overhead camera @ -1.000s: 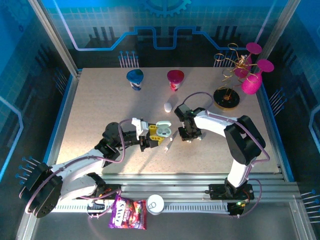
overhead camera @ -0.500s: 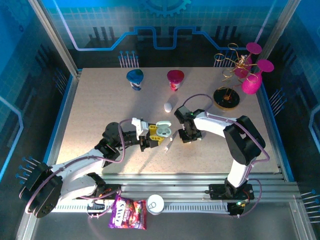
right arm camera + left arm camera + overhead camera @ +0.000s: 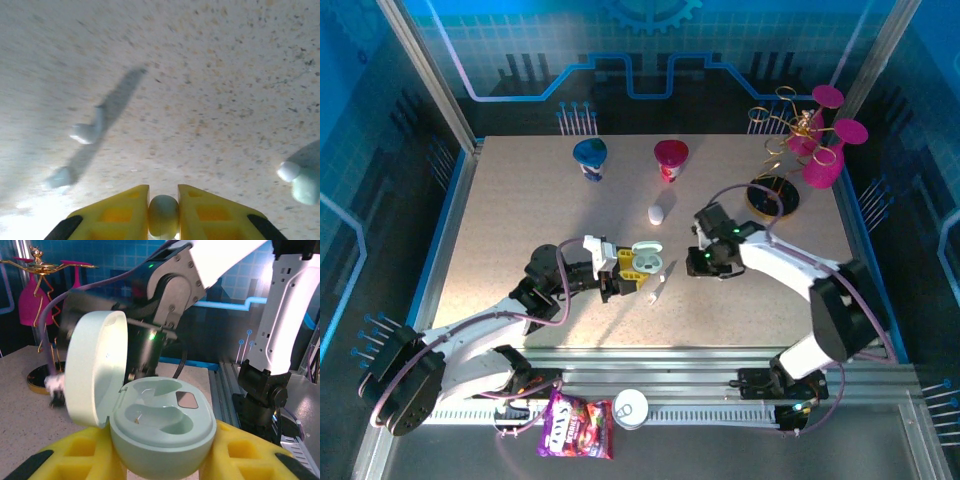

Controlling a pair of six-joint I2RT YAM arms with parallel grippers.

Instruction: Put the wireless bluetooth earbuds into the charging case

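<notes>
On the speckled table (image 3: pixel 520 220) the task is judged barely begun: the mint charging case (image 3: pixel 165 432) is clamped by the left gripper (image 3: pixel 623 272) with its lid (image 3: pixel 92 375) swung up, and both wells are seen to be empty. A small pale rounded piece, taken to be an earbud (image 3: pixel 163 216), is pinched in the right gripper (image 3: pixel 163 196) near the case. A loose earbud (image 3: pixel 89 131) is left lying on the table, so every insertion is yet to be done.
</notes>
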